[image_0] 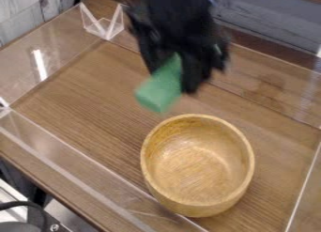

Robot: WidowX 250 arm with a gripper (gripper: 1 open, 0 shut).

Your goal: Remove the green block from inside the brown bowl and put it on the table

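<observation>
My black gripper [179, 70] hangs over the middle of the table [88, 95], pointing down and shut on the green block [160, 87]. The block is tilted, and its lower end sticks out below the fingers. It is in the air, just above and to the left of the far rim of the brown bowl [197, 166]. The light wooden bowl stands at the front right of the table, and nothing shows inside it.
Clear acrylic walls [75, 151] run along the table's edges. A small clear triangular stand [101, 20] sits at the back left. Bare wood-grain surface lies to the left of the bowl.
</observation>
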